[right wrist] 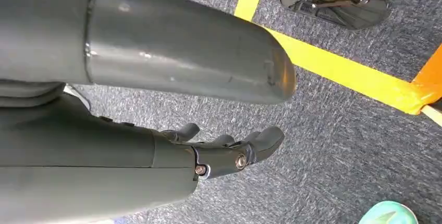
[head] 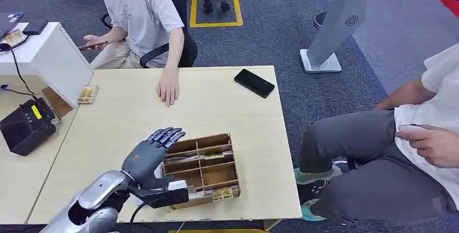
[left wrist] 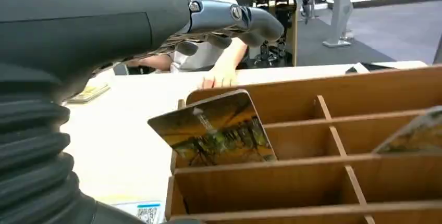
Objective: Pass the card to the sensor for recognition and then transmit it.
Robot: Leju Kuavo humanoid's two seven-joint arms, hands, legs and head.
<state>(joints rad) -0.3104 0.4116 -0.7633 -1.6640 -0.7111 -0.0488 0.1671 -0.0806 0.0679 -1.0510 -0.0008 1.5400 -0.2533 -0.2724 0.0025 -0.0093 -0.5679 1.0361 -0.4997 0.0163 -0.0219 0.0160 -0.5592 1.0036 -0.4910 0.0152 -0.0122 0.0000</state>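
The left hand (head: 147,156) hovers at the box's (head: 201,169) left side, fingers (head: 166,135) stretched out and apart, holding nothing. A card (left wrist: 216,130) leans upright in the box's compartment just beside that hand; another card (head: 222,193) lies at the box's front edge. The right hand (right wrist: 208,153) hangs down over grey carpet, fingers loosely apart, empty. Beyond the box, a person's hand (head: 168,88) rests flat on the table (head: 124,119), and a phone (head: 254,83) lies farther off. A black reader (head: 24,126) sits well left of the box.
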